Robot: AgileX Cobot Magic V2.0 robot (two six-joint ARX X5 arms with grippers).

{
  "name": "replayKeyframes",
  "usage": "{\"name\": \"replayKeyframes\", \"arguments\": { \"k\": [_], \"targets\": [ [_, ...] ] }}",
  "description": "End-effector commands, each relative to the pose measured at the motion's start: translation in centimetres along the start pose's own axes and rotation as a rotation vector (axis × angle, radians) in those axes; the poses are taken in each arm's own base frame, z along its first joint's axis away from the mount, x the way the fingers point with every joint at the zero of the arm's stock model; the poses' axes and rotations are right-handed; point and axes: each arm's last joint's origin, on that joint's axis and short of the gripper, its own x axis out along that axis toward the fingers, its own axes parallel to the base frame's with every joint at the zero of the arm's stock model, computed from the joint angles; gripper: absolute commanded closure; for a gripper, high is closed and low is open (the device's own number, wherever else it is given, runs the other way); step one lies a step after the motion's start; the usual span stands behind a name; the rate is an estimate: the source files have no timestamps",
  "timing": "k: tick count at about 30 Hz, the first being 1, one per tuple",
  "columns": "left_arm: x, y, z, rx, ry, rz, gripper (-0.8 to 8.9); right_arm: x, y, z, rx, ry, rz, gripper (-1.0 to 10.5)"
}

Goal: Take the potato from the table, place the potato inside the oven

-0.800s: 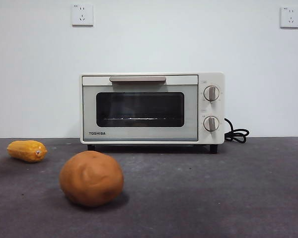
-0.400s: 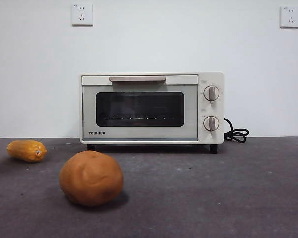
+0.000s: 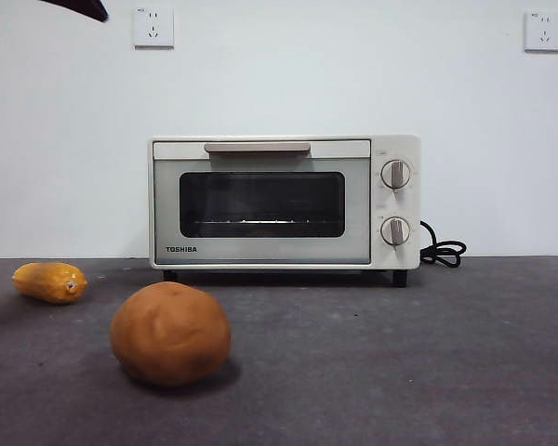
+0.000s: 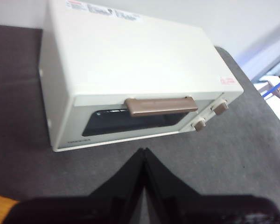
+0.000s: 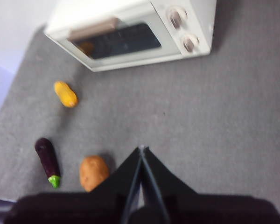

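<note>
The potato (image 3: 170, 333), round and orange-brown, lies on the dark grey table (image 3: 400, 372) at the front left, in front of the oven (image 3: 284, 203). The cream Toshiba oven stands at the back with its glass door closed. In the left wrist view my left gripper (image 4: 143, 150) is shut and empty, high above the table in front of the oven (image 4: 130, 60) and its beige handle (image 4: 161, 106). My right gripper (image 5: 141, 148) is also shut and empty, high up, with the potato (image 5: 93, 172) on the table below it, apart from it.
A ridged yellow-orange vegetable (image 3: 49, 282) lies at the far left, seen again as the yellow vegetable (image 5: 65, 94). A purple eggplant (image 5: 47, 161) lies near the potato. The oven's black cord (image 3: 444, 251) coils at its right. A black arm tip (image 3: 79, 7) shows at the top left.
A black arm tip has come into the top left corner of the front view. The potato, the oven and the yellow vegetable have not moved.
</note>
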Motion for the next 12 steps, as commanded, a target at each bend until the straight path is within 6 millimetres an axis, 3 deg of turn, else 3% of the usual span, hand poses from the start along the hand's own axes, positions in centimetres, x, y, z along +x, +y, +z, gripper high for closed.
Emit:
{"name": "replayKeyframes", "arguments": {
  "k": [1, 12],
  "targets": [
    [1.7, 0.0, 0.2, 0.016, 0.032, -0.020, 8.19, 0.6, -0.2, 0.7, -0.007, 0.029, 0.009, 9.5],
    [8.1, -0.3, 2.0, 0.020, 0.116, -0.063, 8.19, 2.4, -1.0, 1.6, -0.006, 0.085, 0.014, 9.5]
  ]
}}
